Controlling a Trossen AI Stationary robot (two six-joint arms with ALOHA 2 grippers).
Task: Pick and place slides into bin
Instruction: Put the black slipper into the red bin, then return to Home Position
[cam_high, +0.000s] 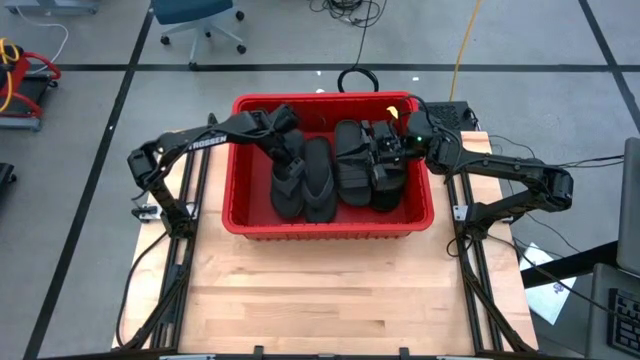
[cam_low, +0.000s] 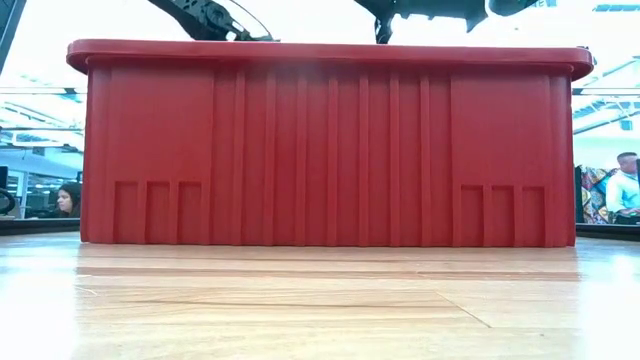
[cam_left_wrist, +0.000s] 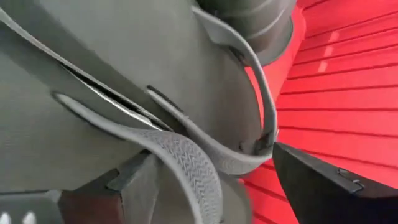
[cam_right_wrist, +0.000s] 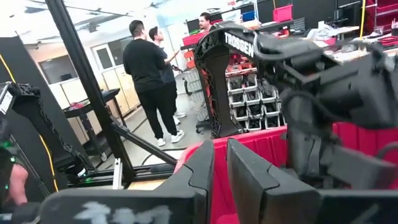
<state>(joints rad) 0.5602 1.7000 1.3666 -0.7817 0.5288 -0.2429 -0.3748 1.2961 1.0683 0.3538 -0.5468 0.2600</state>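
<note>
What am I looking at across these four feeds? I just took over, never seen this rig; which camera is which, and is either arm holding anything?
It is a two-armed robot at a wooden table. The overhead feed shows the red bin with several black slides already inside. The left gripper is down in the bin among the slides; its wrist feed shows a thong-strapped slide pressed right against the camera, but the fingers are not closed on it. The right gripper is over the bin's right side; its wrist feed shows the fingers nearly together with nothing between them, and people beyond. The table-level feed shows mostly the bin's front wall.
</note>
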